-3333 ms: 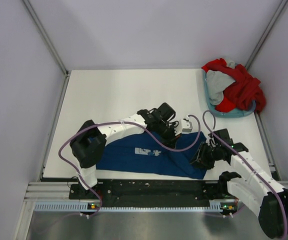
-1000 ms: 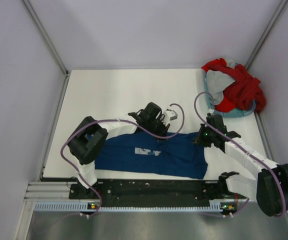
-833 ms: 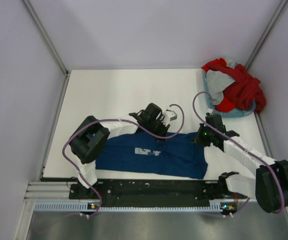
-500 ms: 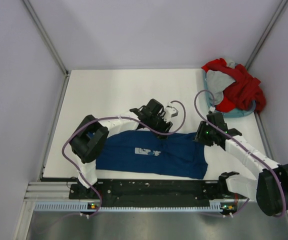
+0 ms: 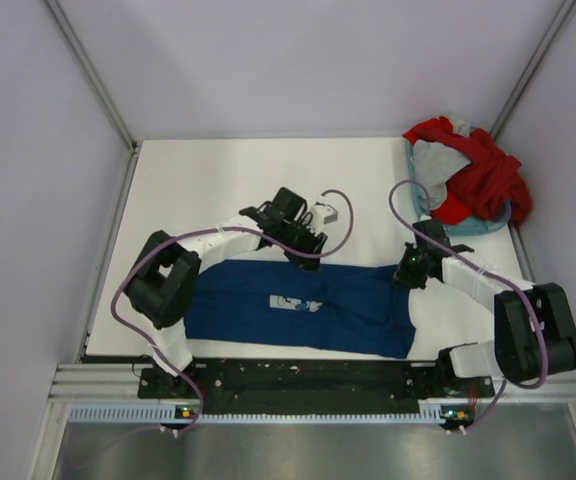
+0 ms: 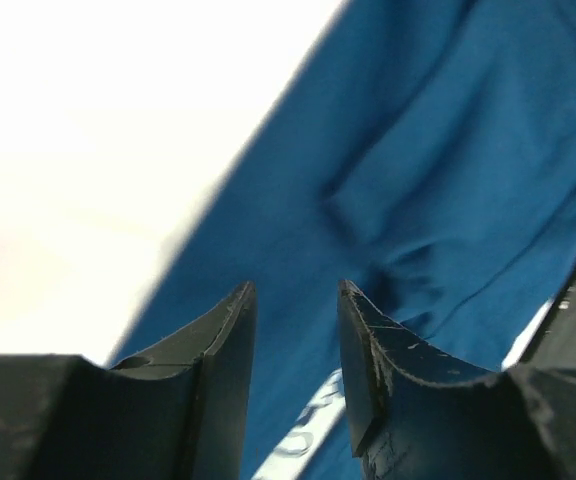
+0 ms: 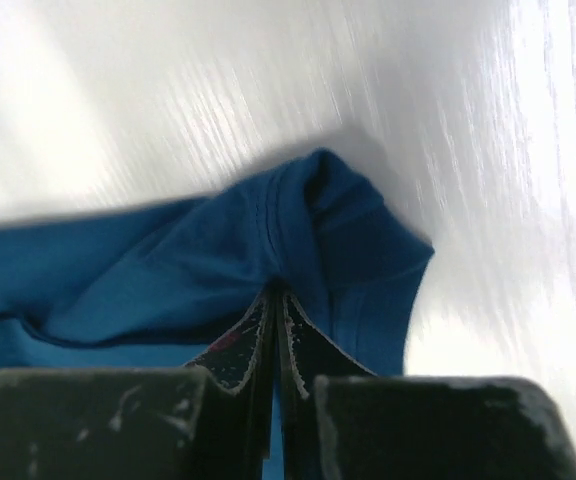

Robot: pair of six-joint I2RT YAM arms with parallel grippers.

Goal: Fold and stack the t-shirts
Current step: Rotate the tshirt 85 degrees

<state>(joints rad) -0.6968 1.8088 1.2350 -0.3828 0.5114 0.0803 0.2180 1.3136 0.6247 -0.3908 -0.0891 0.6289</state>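
Observation:
The navy blue t-shirt (image 5: 348,310) lies spread along the table's near edge, its pale print (image 5: 293,302) facing up. My left gripper (image 5: 303,243) hovers open and empty over the shirt's far edge. The left wrist view shows blue cloth (image 6: 438,170) below the parted fingers (image 6: 230,330) of this gripper (image 6: 293,292). My right gripper (image 5: 406,276) is shut on the shirt's far right corner. The right wrist view shows this gripper (image 7: 275,292) pinching a hemmed fold (image 7: 298,220) of it. Red (image 5: 488,175) and grey (image 5: 438,165) t-shirts are heaped in the basket.
The light blue plastic basket (image 5: 468,227) stands at the table's far right corner. The white table (image 5: 218,180) stretches behind the shirt. A black rail (image 5: 298,375) runs along the near edge. Walls close in on both sides.
My left gripper has come lower over the shirt and drawn back toward the far left, open. My right gripper has closed on the shirt's right corner, its arm swung a little.

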